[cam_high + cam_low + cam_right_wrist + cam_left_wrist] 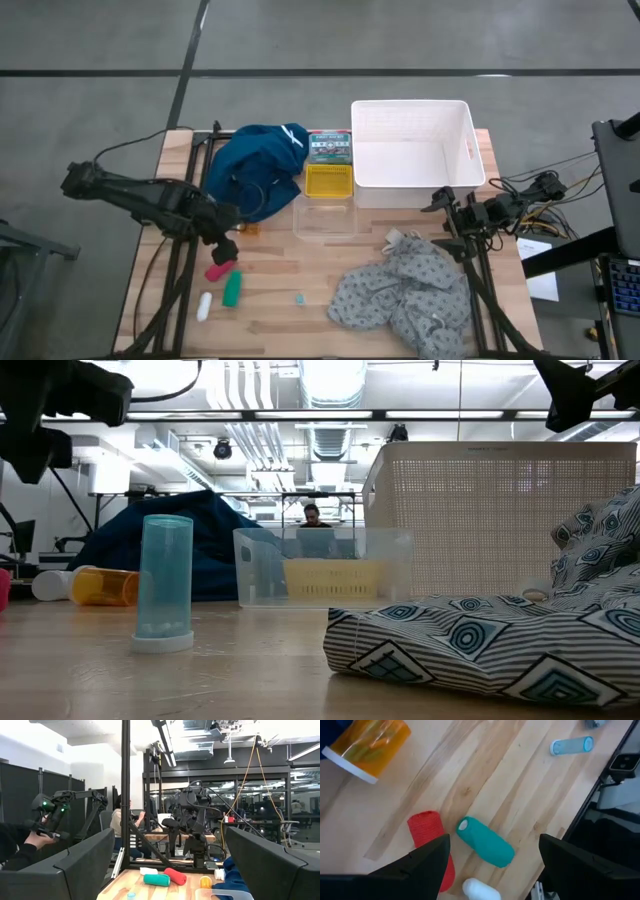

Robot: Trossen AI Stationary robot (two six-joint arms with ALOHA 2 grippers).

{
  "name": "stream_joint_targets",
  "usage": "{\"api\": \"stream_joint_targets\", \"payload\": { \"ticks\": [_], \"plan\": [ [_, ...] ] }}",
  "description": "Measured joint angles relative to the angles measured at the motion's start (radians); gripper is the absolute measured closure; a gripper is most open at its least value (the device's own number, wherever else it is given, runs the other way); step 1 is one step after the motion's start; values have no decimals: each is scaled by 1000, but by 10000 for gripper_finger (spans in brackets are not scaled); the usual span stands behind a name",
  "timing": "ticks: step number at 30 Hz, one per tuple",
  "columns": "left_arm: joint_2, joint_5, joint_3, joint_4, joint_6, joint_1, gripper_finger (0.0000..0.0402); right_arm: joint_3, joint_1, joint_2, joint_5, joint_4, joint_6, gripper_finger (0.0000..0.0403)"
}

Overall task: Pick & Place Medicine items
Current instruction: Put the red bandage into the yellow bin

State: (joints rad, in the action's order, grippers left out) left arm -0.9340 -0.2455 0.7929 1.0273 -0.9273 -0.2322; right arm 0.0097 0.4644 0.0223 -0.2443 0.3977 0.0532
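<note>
The table point(300, 310) is pale wooden planks with visible grain, set on a grey concrete floor; beyond it lies an open workshop with white ceiling ducts, strip lights, dark partitions and a person seated at a distant desk.

The left gripper point(222, 243) hangs well above the table with its dark fingers spread apart and nothing between them. Directly below it lie a ribbed red cylindrical tube point(426, 832) and a smooth green cylindrical tube with a white end point(485, 841), side by side; a small white tube point(481, 890) lies just past them, nearer the table edge. A translucent orange pill bottle with a white cap point(370, 745) rests on its side close beside the gripper, toward the crumpled dark blue cloth point(258, 170). A clear pale-blue plastic vial point(164, 583) stands upright farther off, toward the table's middle.

The right gripper point(447, 203) waits with fingers wide apart and empty, raised next to the white perforated plastic basket point(470, 150), with the rumpled grey patterned cloth point(410, 295) just below it. A clear plastic tray point(324, 220) and a yellow mesh tray point(329, 181) sit between the two grippers.
</note>
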Motion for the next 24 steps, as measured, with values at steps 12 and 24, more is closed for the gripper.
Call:
{"api": "stream_joint_targets", "payload": {
  "ticks": [12,24],
  "plan": [
    [-36,41,0,59,-125,-92,91,0,0,0,0,0,0,23],
    [-261,-6,0,115,-49,-182,91,0,0,0,0,0,0,23]
  ]
}}
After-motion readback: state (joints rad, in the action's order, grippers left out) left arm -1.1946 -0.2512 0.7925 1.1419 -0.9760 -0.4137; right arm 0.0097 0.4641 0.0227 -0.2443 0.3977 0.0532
